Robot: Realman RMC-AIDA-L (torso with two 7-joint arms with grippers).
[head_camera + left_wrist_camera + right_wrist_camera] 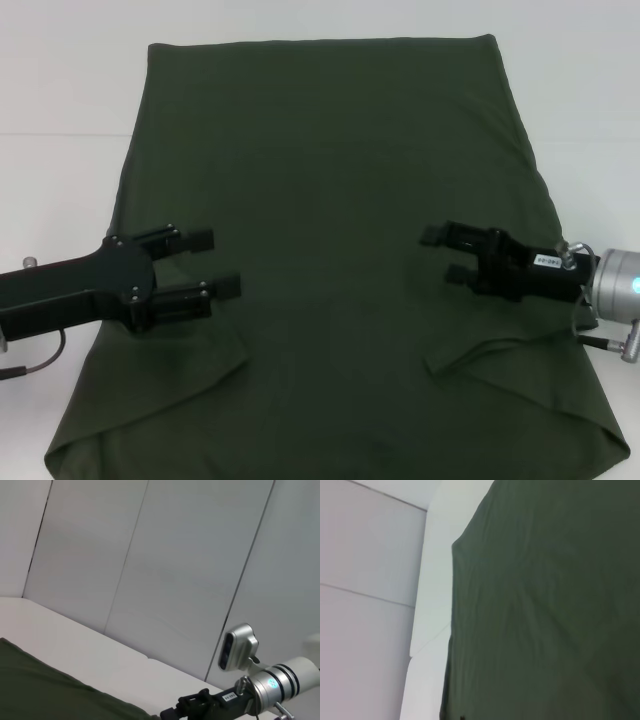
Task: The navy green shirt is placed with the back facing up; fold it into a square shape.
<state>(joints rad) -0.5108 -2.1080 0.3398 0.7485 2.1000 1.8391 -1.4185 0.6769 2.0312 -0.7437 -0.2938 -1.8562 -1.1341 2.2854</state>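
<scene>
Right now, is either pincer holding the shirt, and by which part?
Neither. The left pincer and the right pincer are both open above the navy green shirt, with no fabric between their fingers.

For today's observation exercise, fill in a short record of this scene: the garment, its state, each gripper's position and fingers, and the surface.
garment: navy green shirt, plain, no print
state: spread flat, both sleeves already folded inward over the body near the robot
left gripper: over the shirt's left part, fingers open, holding nothing
right gripper: over the shirt's right part, fingers open, holding nothing
surface: white table
square fold: not yet made
</scene>
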